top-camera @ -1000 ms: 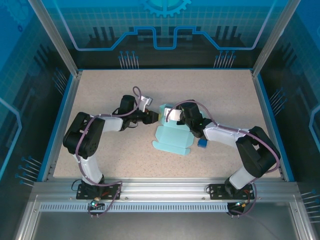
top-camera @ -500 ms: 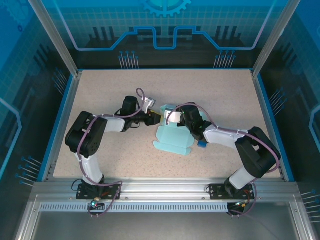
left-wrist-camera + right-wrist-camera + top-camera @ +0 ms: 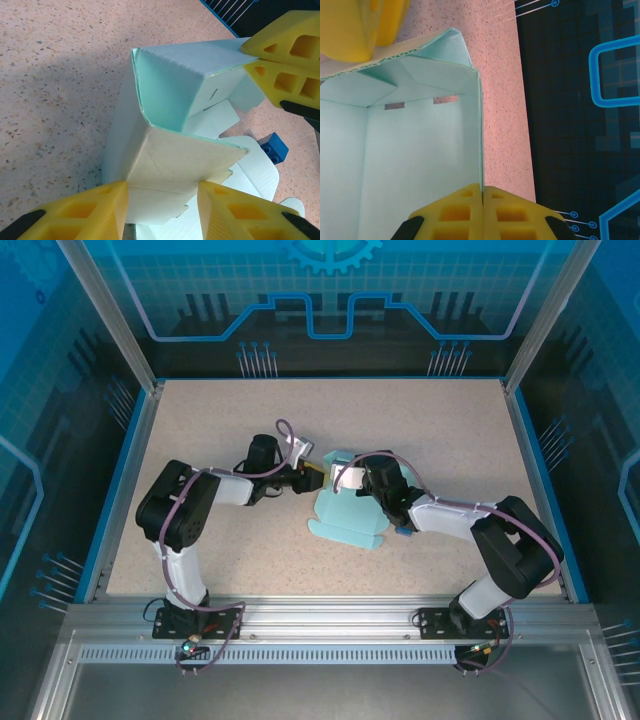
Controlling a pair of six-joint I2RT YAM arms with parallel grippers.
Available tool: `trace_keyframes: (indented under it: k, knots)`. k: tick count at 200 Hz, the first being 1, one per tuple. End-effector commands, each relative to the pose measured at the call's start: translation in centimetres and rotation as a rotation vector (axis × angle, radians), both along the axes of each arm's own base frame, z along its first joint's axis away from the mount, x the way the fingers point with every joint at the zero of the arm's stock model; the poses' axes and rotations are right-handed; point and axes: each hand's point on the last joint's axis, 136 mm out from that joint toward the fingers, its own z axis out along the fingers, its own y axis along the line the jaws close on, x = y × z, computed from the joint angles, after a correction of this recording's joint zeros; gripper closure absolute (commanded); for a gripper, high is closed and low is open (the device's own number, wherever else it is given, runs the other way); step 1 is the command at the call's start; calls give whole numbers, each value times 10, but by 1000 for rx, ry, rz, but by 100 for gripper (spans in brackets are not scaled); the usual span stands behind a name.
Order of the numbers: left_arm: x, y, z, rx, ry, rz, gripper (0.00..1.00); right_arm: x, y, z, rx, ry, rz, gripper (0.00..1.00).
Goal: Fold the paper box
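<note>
Station: two arms on a speckled tabletop (image 3: 220, 420) inside a blue-panelled enclosure.

Task item: the paper box (image 3: 345, 512), pale aqua card, partly folded.

Location of item: near the middle of the tabletop, between the two grippers.

Condition of item: the far end has walls standing up and meeting at a corner. The near end lies flat on the tabletop with its flaps and tabs spread out. Two small slots are visible in the inner wall in the right wrist view.

Left gripper (image 3: 162, 196): fingers (image 3: 75, 212) apart, at the left side of the raised end. A cream-faced flap of the box shows between the fingers, which cover its lower corners. A pinch on the flap is not confirmed.

Right gripper (image 3: 482, 192): fingers pressed together, clamped on the upper edge of a standing side wall. The thin card sits in the seam between the fingers.

Other object: a small dark blue block (image 3: 402, 531) on the tabletop, just beside the right edge of the box, next to the right arm.

Contact between grippers: apart, at different walls of the box.
</note>
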Motion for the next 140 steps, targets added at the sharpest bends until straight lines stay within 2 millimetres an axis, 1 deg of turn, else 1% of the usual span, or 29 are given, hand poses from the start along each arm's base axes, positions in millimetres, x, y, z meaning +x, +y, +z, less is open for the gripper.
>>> trace_keyframes:
  k: [1,24,51,67,90,114,140]
  knots:
    - [-6,-8,-2,-8,-37,-46,57,-8,13,16,48,-38,46,100]
    - [-5,-8,0,-11,-48,-44,61,-7,13,21,52,-46,45,100]
    - [-8,-7,4,-21,-69,-40,65,-5,11,21,45,-41,37,100]
    - [-8,-5,5,-11,-73,-22,63,-5,11,21,45,-42,37,100]
    - [-1,1,5,19,-78,16,64,-5,10,20,46,-39,36,100]
    - [4,0,3,34,-71,16,64,-6,10,19,52,-34,37,100]
    - [7,-3,2,31,-71,8,60,-7,11,17,52,-21,42,100]
